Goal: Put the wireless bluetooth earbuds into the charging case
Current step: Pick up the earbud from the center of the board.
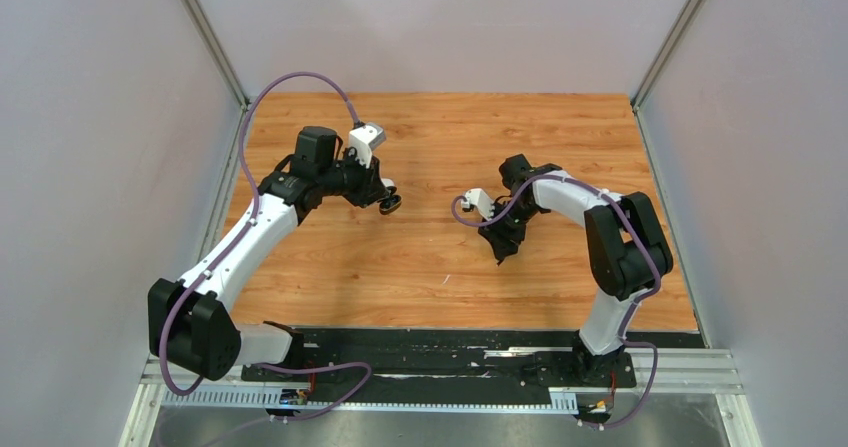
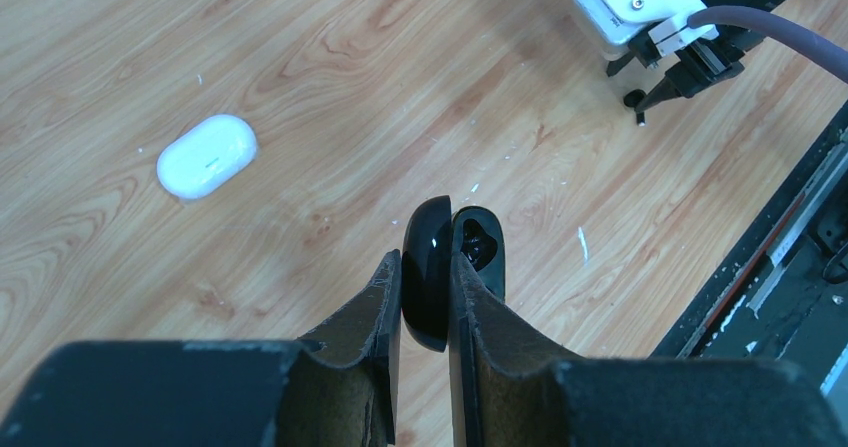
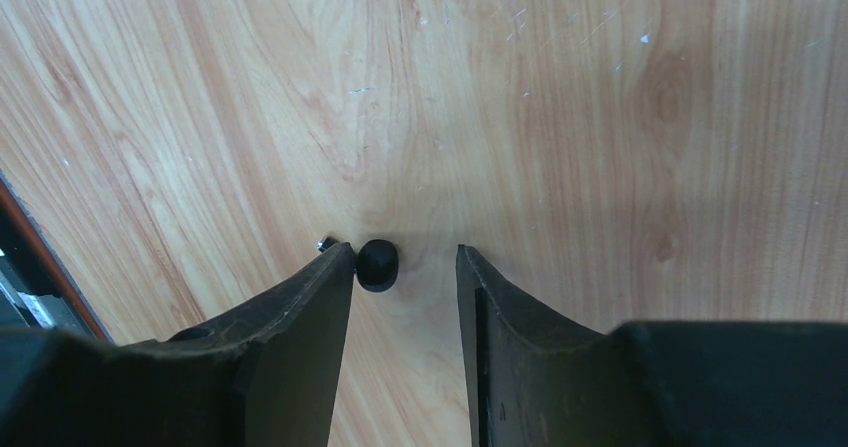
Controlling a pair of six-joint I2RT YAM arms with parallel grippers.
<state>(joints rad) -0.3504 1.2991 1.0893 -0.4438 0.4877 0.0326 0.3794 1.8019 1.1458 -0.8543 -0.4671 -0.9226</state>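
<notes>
My left gripper (image 2: 425, 259) is shut on a glossy black charging case (image 2: 428, 267), pinching one half of it while the other half (image 2: 483, 247) hangs open beside the right finger, its hollows showing. In the top view that case (image 1: 392, 204) hangs above the table's middle left. A black earbud (image 3: 377, 265) lies on the wood between the fingers of my right gripper (image 3: 402, 254), which is open. The bud rests against the left fingertip (image 3: 335, 267), and its stem end pokes out behind that tip. In the top view the right gripper (image 1: 503, 251) points down at the table.
A closed white case (image 2: 207, 155) lies on the wooden table (image 1: 420, 257) to the left of the black one. The right arm's wrist camera and cable (image 2: 645, 7) show at the far right of the left wrist view. Grey walls stand on both sides.
</notes>
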